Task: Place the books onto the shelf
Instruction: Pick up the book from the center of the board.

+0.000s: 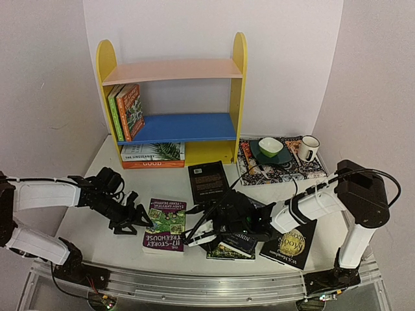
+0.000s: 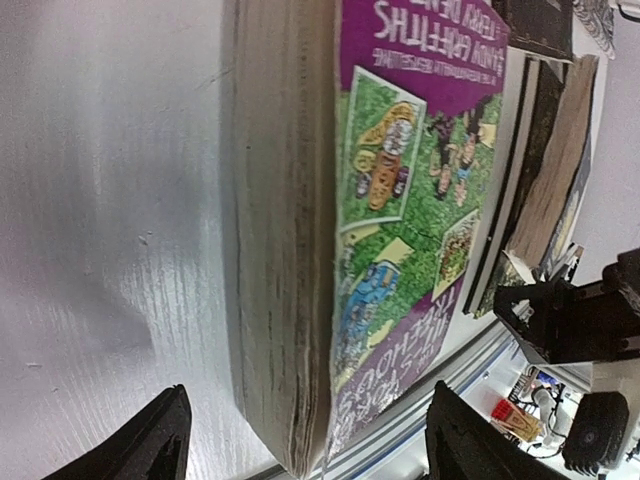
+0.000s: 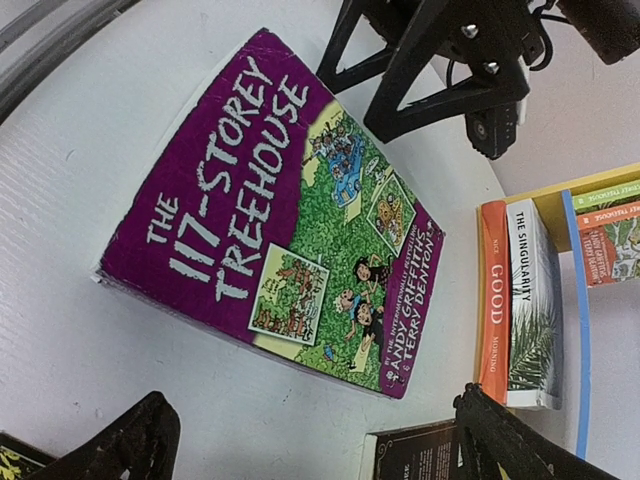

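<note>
The shelf (image 1: 237, 78) stands at the back. A green and an orange book (image 1: 127, 111) stand upright on its blue board. A palm-leaf book and an orange book (image 1: 153, 156) lie on its base. A purple book (image 1: 165, 224) lies flat on the table, also in both wrist views (image 2: 400, 200) (image 3: 270, 210). My left gripper (image 1: 138, 220) (image 2: 305, 440) is open at the purple book's left edge, partway along it. My right gripper (image 1: 196, 228) (image 3: 315, 445) is open just right of that book, above dark books (image 1: 232, 247). A black book (image 1: 209, 181) lies behind.
A patterned mat (image 1: 312, 170) at the back right carries a green bowl (image 1: 270, 146) on a teal plate and a white mug (image 1: 308, 148). Another dark book with a gold moon (image 1: 292, 243) lies near the right arm's base. The table's metal front rail (image 1: 194, 285) runs close by.
</note>
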